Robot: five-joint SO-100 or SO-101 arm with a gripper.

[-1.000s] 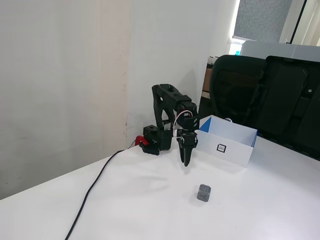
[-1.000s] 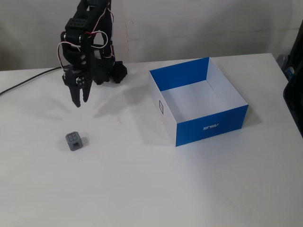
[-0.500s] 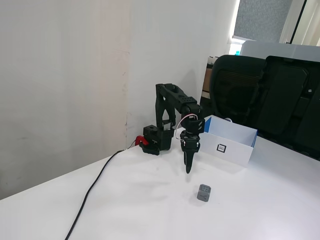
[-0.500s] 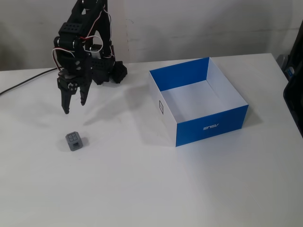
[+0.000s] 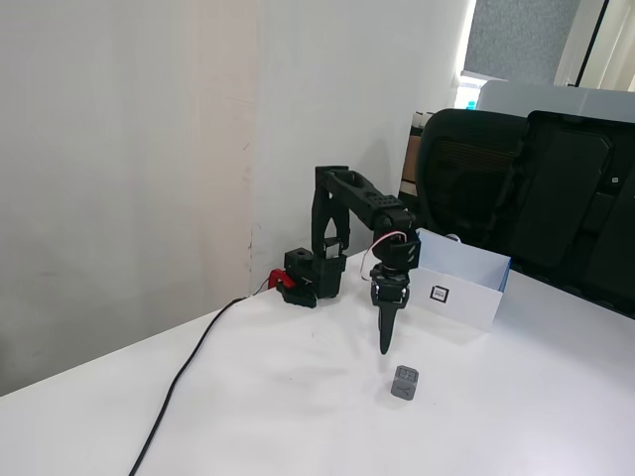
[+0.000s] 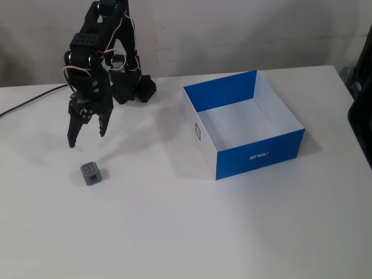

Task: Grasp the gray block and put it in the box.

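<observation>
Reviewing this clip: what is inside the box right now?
Nothing shows in the box: in a fixed view its white floor is bare. The near wall hides a thin strip of floor. The gray block sits on the table outside it, below the open pincer.

A white table point(image 5: 298, 407) fills the near part of both fixed views, its top smooth and evenly lit, with soft shadows only. In a fixed view a plain off-white wall point(image 5: 129, 149) stands behind it on the left, scuffed near a vertical seam point(image 5: 254, 169) where two panels meet. To the right, beyond the table's far edge, sits a black office chair point(image 5: 476, 178) with a mesh back, and another dark chair back point(image 5: 575, 208) beside it. High at the far right, a window point(image 5: 516, 40) lets in daylight. In the other fixed view a pale wall point(image 6: 244, 29) runs along the far side of the table.
</observation>
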